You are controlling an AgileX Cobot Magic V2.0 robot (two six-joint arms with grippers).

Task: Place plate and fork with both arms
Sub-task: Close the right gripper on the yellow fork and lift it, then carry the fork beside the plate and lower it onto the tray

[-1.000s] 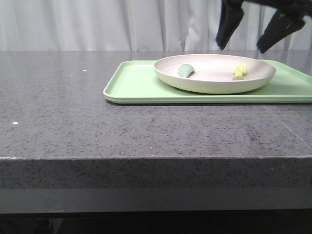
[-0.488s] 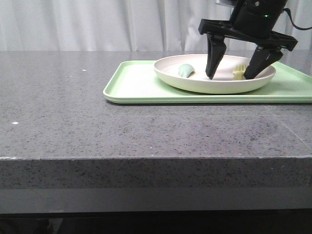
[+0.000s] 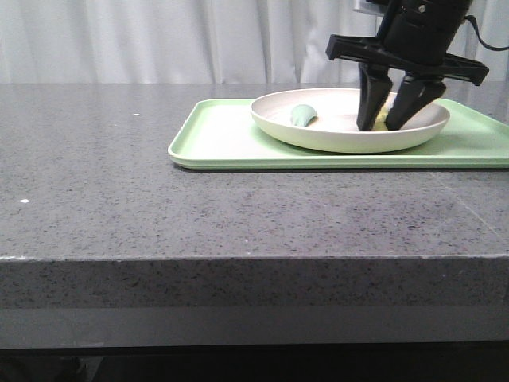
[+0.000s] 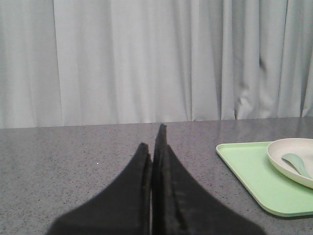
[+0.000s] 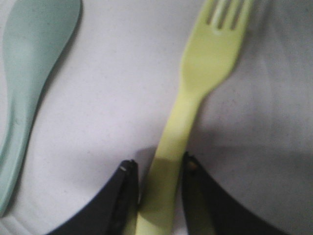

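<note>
The cream-white plate [image 3: 350,143] sits on the light green tray [image 3: 223,135]. The pale yellow fork [image 5: 210,58] lies flat in the plate, tines pointing away from the fingers. My right gripper [image 3: 383,123] is down inside the plate. In the right wrist view the right gripper [image 5: 159,169] has its fingers still closing in on both sides of the fork's handle. In the front view the fork is mostly hidden behind those fingers. My left gripper [image 4: 151,137] is shut and empty above the bare counter, left of the tray [image 4: 249,171], and is outside the front view.
A small dull-green spoon-like piece [image 3: 303,115] lies in the plate's left part; it also shows in the right wrist view [image 5: 34,58]. The grey stone counter [image 3: 119,199] reaches to a front edge. White curtains hang behind.
My right gripper came down from above the plate into it, and its wide-open fingers closed in around the fork's handle. The plate, the tray and the green piece have not moved.
</note>
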